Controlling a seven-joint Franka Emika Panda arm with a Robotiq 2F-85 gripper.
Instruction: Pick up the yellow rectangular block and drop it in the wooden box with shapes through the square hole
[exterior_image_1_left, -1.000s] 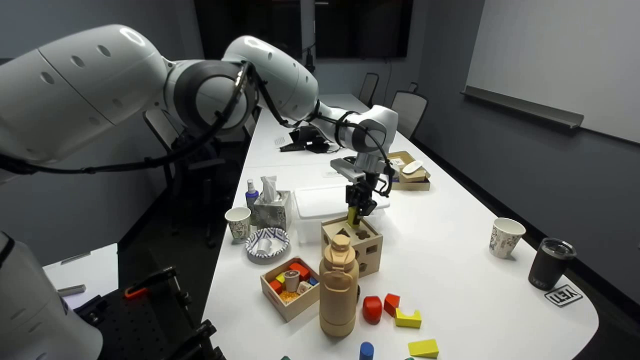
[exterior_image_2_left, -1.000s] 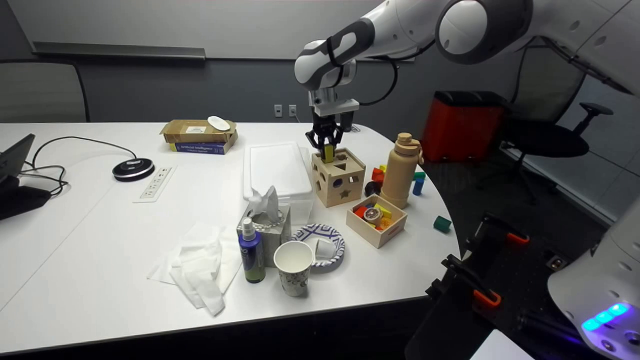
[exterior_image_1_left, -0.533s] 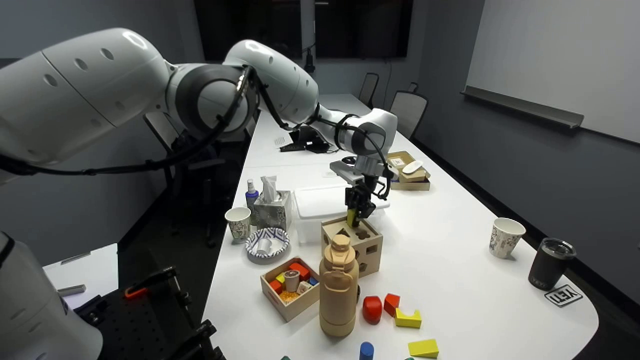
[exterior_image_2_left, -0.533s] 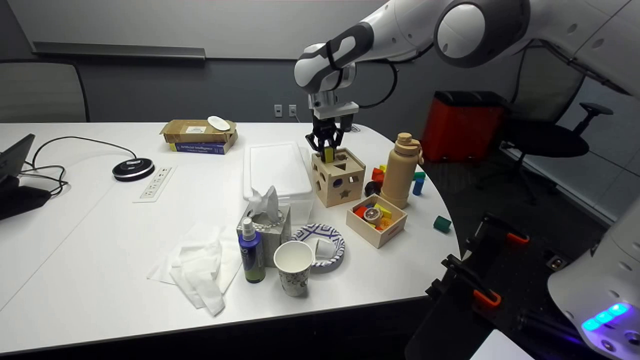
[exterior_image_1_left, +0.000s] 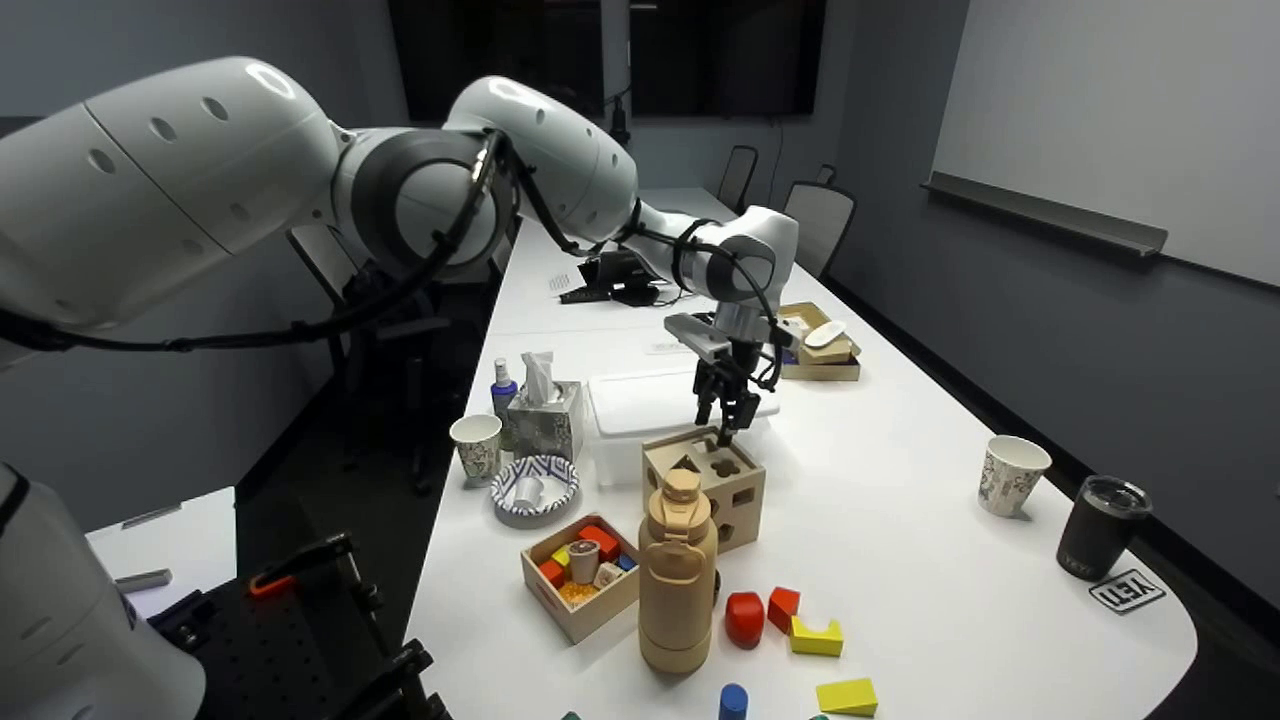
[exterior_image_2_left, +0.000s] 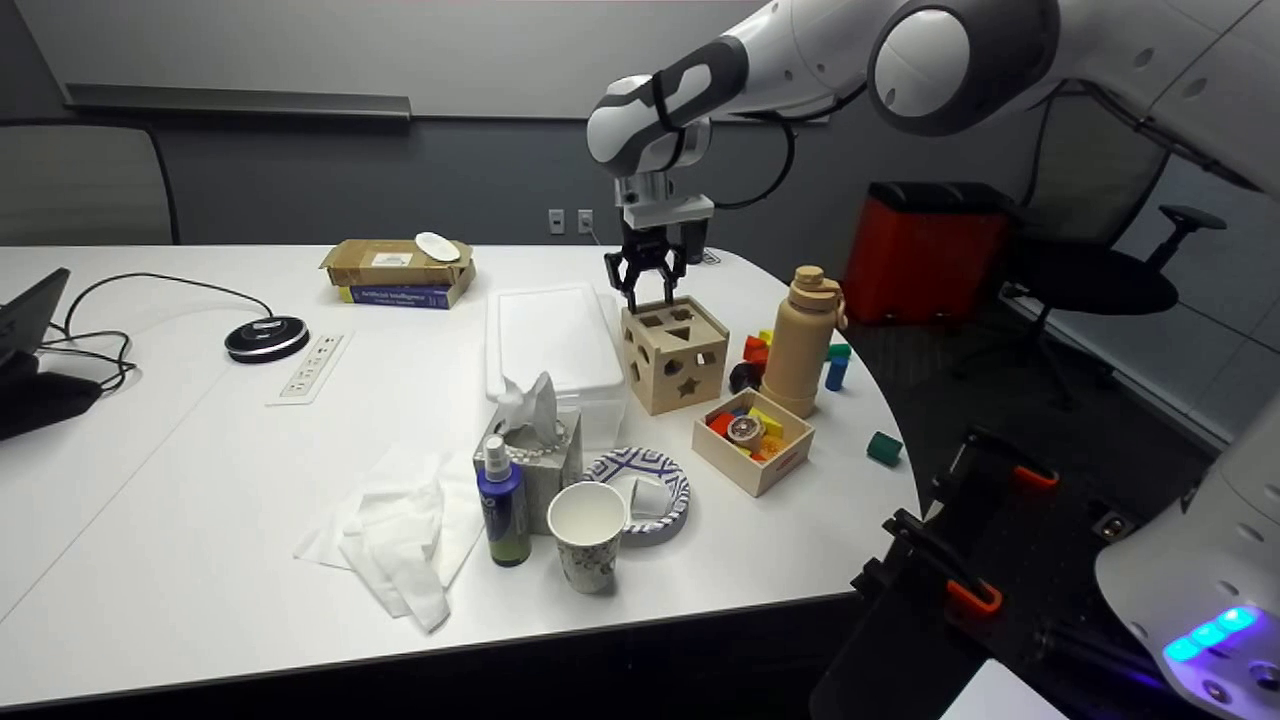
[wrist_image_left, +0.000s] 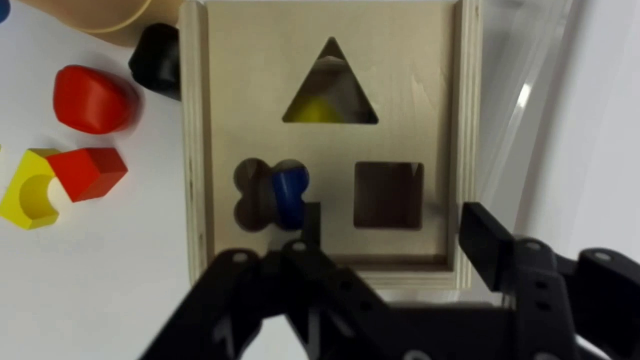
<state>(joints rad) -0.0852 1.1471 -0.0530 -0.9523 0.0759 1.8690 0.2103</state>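
Note:
The wooden box with shapes (wrist_image_left: 330, 142) stands upright on the table, its top face carrying a triangle, a clover and a square hole (wrist_image_left: 389, 196). Just above that top hangs my gripper (wrist_image_left: 392, 217), jaws spread wide around the square hole with nothing between them. Both exterior views agree: the gripper (exterior_image_1_left: 715, 428) is at the box's far part, fingers apart. The yellow rectangular block is out of sight; only a dark interior shows through the square hole. Through the triangle a yellow patch is visible, and I cannot tell which piece it is. Something blue lies under the clover hole.
Close to the box are a tan bottle (exterior_image_1_left: 676, 600), a low tray of coloured blocks (exterior_image_2_left: 785, 463) and a lidded plastic container (exterior_image_2_left: 550, 340). Loose on the table lie a red block (exterior_image_1_left: 744, 620), a yellow arch (exterior_image_1_left: 817, 640) and a yellow wedge (exterior_image_1_left: 847, 697).
My gripper has opened and risen slightly. The yellow block that stood between its fingers at the square hole has gone from view, leaving the hole uncovered.

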